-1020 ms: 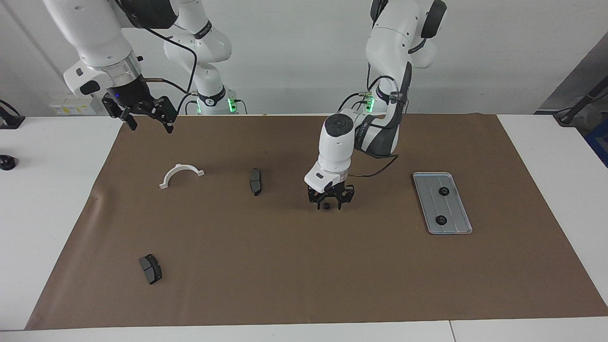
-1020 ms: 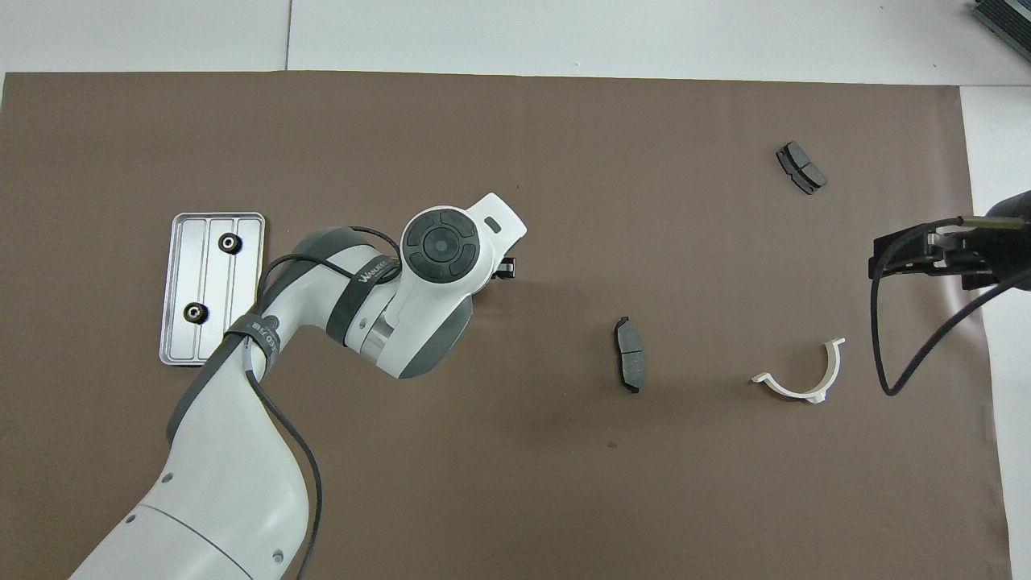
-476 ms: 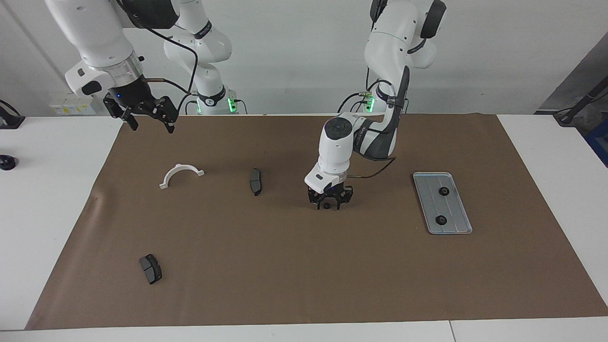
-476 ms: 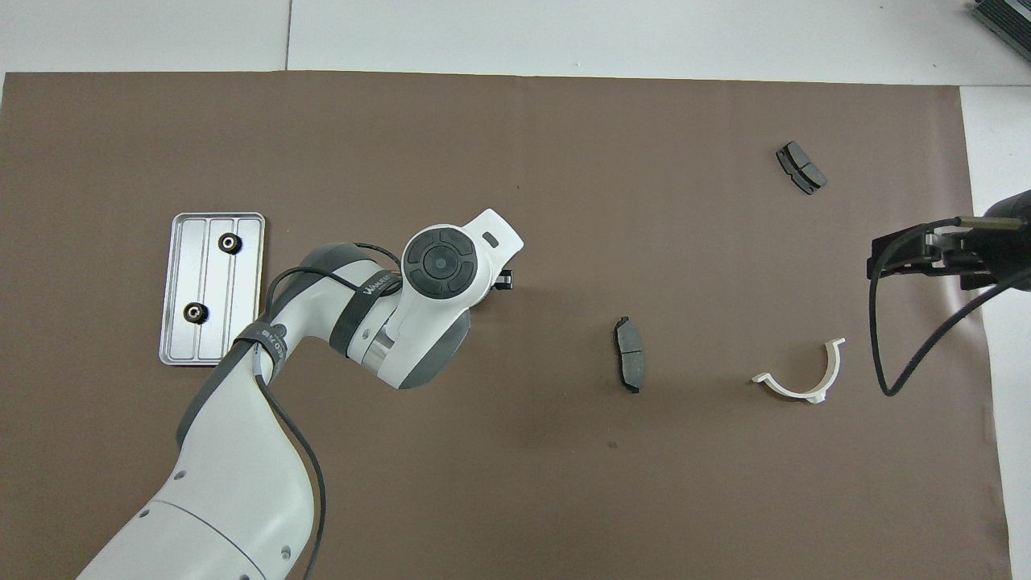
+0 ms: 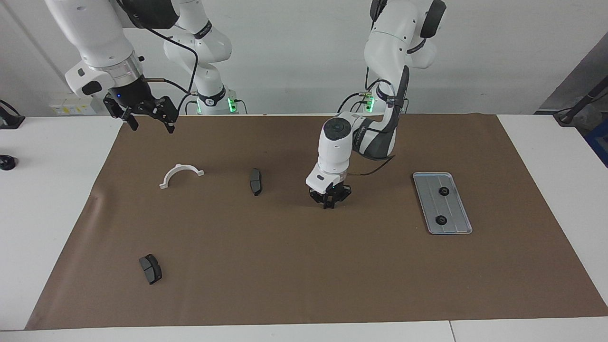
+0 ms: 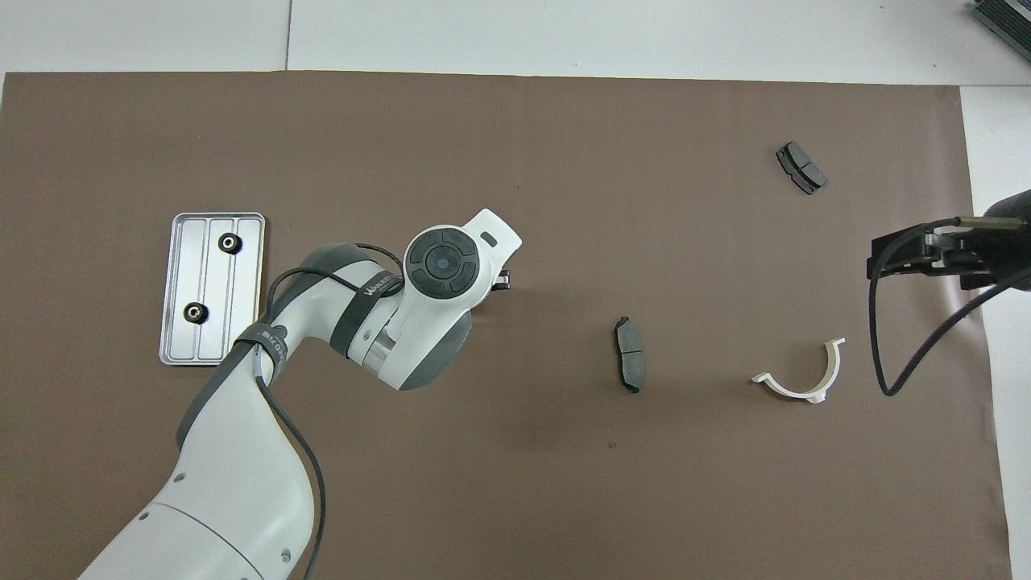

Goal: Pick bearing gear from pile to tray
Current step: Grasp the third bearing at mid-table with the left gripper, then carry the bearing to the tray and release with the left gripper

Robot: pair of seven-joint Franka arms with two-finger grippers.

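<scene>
My left gripper (image 5: pixel 328 205) is down on the brown mat near the middle of the table, fingertips drawn together on the small black bearing gear, which they hide. In the overhead view the wrist covers this gripper, and only a black edge (image 6: pixel 504 279) shows. The silver tray (image 5: pixel 455 209) (image 6: pixel 243 282) lies toward the left arm's end and holds two black gears (image 5: pixel 443 191) (image 5: pixel 441 220). My right gripper (image 5: pixel 151 127) (image 6: pixel 875 263) waits open, high over the mat's edge at the right arm's end.
Loose parts lie on the mat: a white half-ring bracket (image 5: pixel 181 166) (image 6: pixel 793 391), a dark brake pad (image 5: pixel 255 181) (image 6: pixel 629 354) beside the left gripper, and another pad (image 5: pixel 150 269) (image 6: pixel 801 167) farther from the robots.
The left gripper's fingers, open around the gear a second ago, have closed on it. The left arm shifted slightly. The right arm has not moved.
</scene>
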